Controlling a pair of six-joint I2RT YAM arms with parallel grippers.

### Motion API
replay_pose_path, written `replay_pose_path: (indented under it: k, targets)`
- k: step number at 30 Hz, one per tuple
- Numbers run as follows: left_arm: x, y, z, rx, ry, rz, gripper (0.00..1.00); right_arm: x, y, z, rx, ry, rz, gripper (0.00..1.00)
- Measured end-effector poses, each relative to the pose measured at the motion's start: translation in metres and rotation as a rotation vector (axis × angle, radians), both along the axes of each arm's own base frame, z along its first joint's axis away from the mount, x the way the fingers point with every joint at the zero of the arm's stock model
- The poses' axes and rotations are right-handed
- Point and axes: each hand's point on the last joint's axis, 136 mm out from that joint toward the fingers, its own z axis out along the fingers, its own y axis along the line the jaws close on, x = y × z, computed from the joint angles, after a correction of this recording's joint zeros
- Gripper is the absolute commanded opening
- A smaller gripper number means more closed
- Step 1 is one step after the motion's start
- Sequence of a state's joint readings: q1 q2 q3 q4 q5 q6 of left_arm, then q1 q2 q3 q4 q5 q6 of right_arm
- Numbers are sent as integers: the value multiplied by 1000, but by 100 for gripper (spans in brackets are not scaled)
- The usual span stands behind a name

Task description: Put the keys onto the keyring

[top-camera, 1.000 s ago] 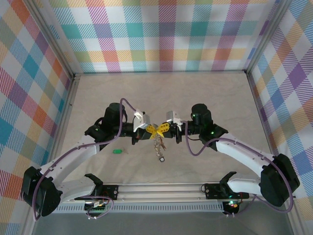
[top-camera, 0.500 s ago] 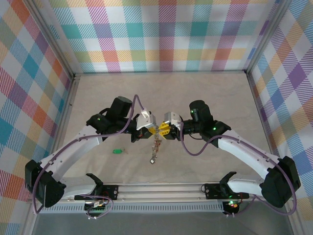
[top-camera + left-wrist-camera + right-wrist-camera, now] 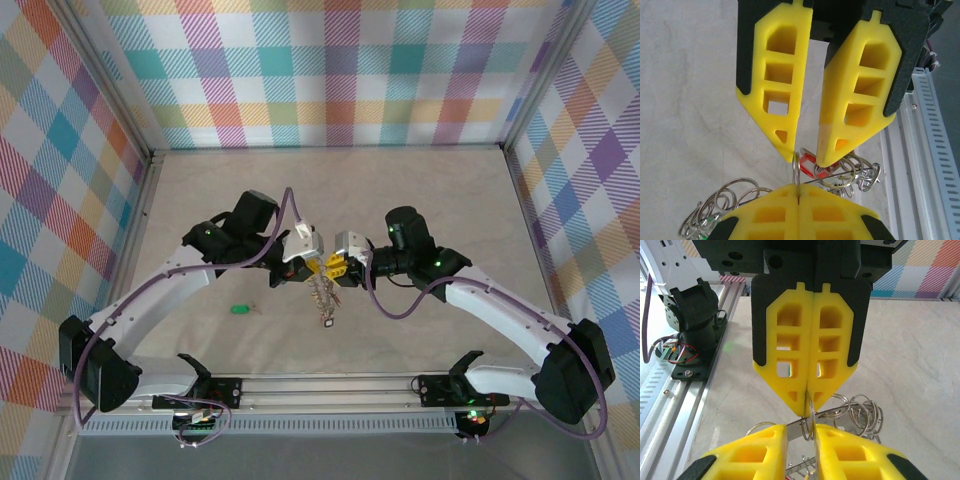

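Observation:
My left gripper [image 3: 798, 186] is shut on a small silver split ring [image 3: 796, 167] that stands on edge above its yellow fingertips. The right gripper [image 3: 800, 427] faces it tip to tip, open, with that ring [image 3: 811, 412] and a flat key blade [image 3: 796, 429] in the gap between its fingers. Both grippers meet above mid-table, left [image 3: 318, 265] and right [image 3: 333, 266]. Under them hangs the keyring bunch [image 3: 322, 295]: thin wire, many small rings [image 3: 860, 175], and a red tag [image 3: 810, 165]. A green-tagged key [image 3: 239, 308] lies alone on the table to the left.
A pale mat [image 3: 420, 190] covers the table inside plaid walls [image 3: 330, 70]. An aluminium rail [image 3: 330, 385] with the arm bases runs along the near edge. Purple cables [image 3: 395, 305] loop from both wrists.
The right gripper's jaws have parted from shut. The left arm's elbow has moved back and to the right. The hanging bunch has swung a little beneath the grippers.

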State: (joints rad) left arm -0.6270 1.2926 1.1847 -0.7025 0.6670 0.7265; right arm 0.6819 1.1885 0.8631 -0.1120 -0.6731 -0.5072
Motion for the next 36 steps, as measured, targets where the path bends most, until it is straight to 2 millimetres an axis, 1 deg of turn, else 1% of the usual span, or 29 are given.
replay_pose_path:
  k: [7,9,12,14,16,17,20,21,24,25,26,31,34,36]
  targets:
    - [-3,-1,-3,4,19,-22,0,0,1,0,6,11,-4,18]
    - [-4,-1,-2,7,21,-32,0,0,2,-1,7,16,-3,15]
    - [-4,-2,-1,9,25,-41,0,0,3,-4,1,27,-3,14]
    - [-4,-3,0,10,21,-46,0,1,4,-6,-3,37,-5,11]
    - [-3,-3,0,13,15,-51,0,1,4,-7,-2,50,-9,2]
    - [-3,-2,-1,14,13,-53,0,1,4,-7,-3,58,-12,0]
    - [-3,-2,-1,15,6,-57,0,1,5,-7,4,66,-10,0]
    - [-3,-2,-1,16,6,-58,4,0,5,-8,10,70,-8,0]
    - [-3,-3,0,10,16,-52,22,-1,6,-7,32,77,-12,0]
    - [-4,-4,3,-5,20,-51,25,-1,6,-7,42,78,-16,0]
    - [-5,-5,7,-26,16,-51,26,0,5,-7,52,82,-22,0]
    - [-12,-3,28,-119,-48,-36,26,-1,5,-9,118,110,-50,0]
    - [-9,-3,35,-142,-70,-25,26,2,4,-7,152,119,-64,0]
    - [-8,-4,36,-150,-69,-17,27,3,4,-3,176,116,-72,0]
